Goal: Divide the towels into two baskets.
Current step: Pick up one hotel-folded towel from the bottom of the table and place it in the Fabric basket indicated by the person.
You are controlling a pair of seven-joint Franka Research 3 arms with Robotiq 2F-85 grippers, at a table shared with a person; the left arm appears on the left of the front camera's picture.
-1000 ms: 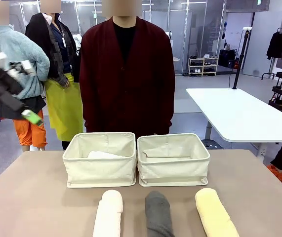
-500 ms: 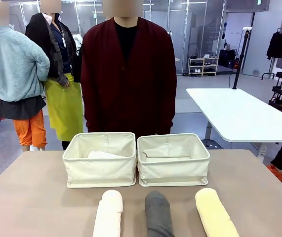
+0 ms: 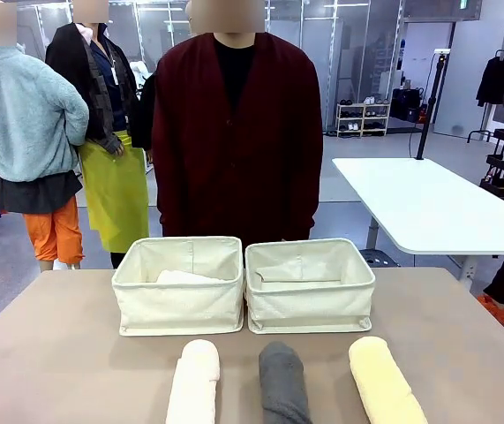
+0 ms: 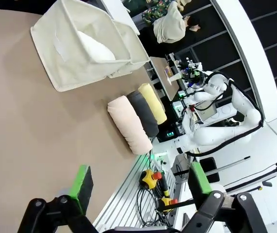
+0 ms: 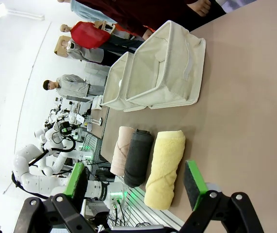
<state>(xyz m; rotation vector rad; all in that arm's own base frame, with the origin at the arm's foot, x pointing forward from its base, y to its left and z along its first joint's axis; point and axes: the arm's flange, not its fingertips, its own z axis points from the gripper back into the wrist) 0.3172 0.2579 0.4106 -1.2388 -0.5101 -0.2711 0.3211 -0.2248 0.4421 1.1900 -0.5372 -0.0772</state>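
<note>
Here, three rolled towels are laid side by side on the counter (image 3: 48, 353), just short of two cream cloth baskets: a cream towel (image 3: 194, 380), a dark grey towel (image 3: 284, 382) and a pale yellow towel (image 3: 384, 380). Each long axis is pointed toward the baskets. A white towel (image 3: 185, 277) is seen lying in the left basket (image 3: 179, 309); what lies in the right basket (image 3: 309, 309) cannot be told.

The right fingers (image 5: 75, 182) are spread wide and nothing is held. The towels lie ahead of them. The pale yellow towel is nearest, its length running away from the fingers, so the opening is set across its width.

The left fingers (image 4: 82, 184) are likewise spread wide and empty. The cream towel lies nearest ahead of them, at a slant.

The pale yellow towel is judged the right arm's easier reach, the cream towel the left's. All look thick, soft and easily squashed.
</note>
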